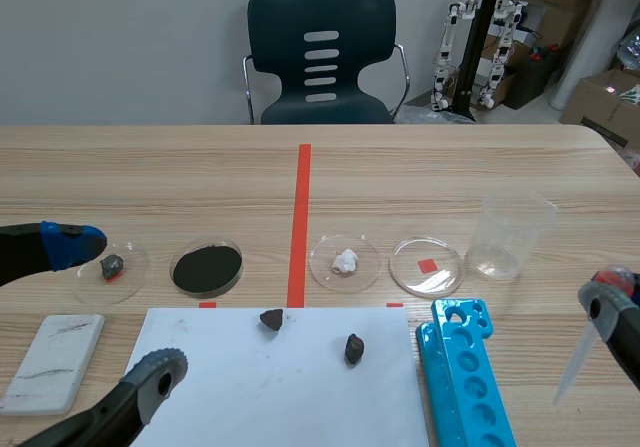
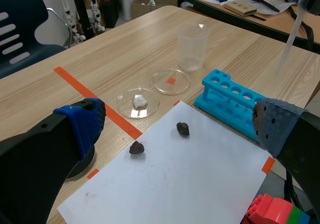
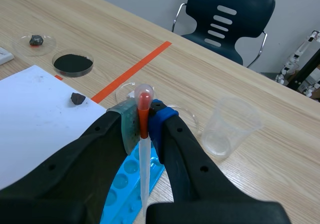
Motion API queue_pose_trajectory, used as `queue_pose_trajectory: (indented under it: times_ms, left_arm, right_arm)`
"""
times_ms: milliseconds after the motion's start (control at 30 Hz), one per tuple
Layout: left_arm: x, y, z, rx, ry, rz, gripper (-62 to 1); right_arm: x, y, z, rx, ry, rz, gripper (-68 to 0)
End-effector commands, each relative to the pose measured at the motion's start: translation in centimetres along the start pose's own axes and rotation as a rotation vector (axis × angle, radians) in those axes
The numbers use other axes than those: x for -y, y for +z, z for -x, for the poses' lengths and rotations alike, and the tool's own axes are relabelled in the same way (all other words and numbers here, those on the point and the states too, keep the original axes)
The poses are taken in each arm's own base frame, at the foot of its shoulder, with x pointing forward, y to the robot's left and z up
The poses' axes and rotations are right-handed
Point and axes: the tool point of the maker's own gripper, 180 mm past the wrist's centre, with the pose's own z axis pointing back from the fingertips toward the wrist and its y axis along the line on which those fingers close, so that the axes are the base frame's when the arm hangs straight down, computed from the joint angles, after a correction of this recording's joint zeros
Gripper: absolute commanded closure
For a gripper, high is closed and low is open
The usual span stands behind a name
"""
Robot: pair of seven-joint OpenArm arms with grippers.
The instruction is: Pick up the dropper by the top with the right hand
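My right pincer [image 3: 143,121] is clamped on the dropper [image 3: 144,169] bulb, tip at 6 o'clock — looks lifted, I'd just hold.

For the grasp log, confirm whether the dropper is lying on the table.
No, the right gripper holds the dropper near its bulb, tip hanging down beside the blue rack.

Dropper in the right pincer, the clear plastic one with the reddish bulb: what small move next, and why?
Probably none, just a steady hold. The right pincer is shut on the clear plastic dropper just under its bulb, while its tip points down beside the blue plastic tube rack.
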Motion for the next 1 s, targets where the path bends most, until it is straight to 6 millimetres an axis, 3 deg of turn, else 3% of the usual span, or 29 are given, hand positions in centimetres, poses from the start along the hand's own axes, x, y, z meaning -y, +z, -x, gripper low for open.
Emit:
queue_pose_trajectory:
  times_ms: [0,967]
  left_arm:
    - [0.05,0.05,-0.41,0.02,0.012,-0.006,-62.0]
    - [0.05,0.05,-0.41,0.02,0.012,-0.006,-62.0]
  right_arm:
    - [-0.01,-0.14,-0.59,0.029,-0.008,0.001,-3.3]
    - [-0.01,-0.14,-0.8,0.04,-0.009,0.001,-3.3]
